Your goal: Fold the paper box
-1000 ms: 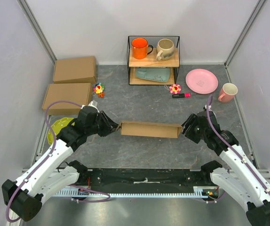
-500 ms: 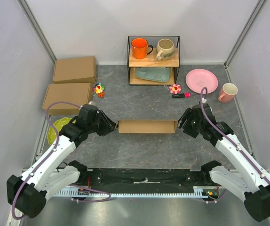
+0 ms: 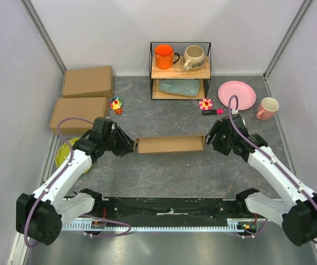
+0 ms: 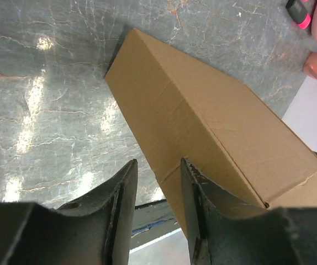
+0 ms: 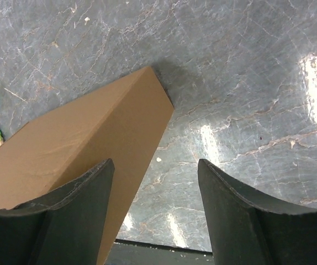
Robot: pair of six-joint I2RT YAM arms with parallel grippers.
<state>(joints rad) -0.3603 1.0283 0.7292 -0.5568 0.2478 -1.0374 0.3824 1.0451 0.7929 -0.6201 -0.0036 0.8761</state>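
The paper box (image 3: 170,144) is a closed, shallow brown cardboard mailer standing on its long edge mid-table, long side running left to right. My left gripper (image 3: 131,146) is at its left end and my right gripper (image 3: 208,141) is at its right end. In the left wrist view the left gripper (image 4: 158,163) is open; the box (image 4: 202,116) runs along its right finger, with a strip of its side showing in the gap. From the right wrist, the right gripper (image 5: 156,163) stands wide open, the box (image 5: 81,138) beside its left finger and bare table between the tips.
Two other brown boxes (image 3: 88,81) (image 3: 78,113) lie at the back left, above a yellow-green plate (image 3: 67,152). A wire shelf (image 3: 179,69) with two mugs stands at the back. A pink plate (image 3: 236,95), pink mug (image 3: 267,108), marker (image 3: 212,112) and flower toys (image 3: 116,104) lie nearby.
The box has slid away from the arm bases and squared up to the table. Both arms have followed it, and both grippers have opened wider.
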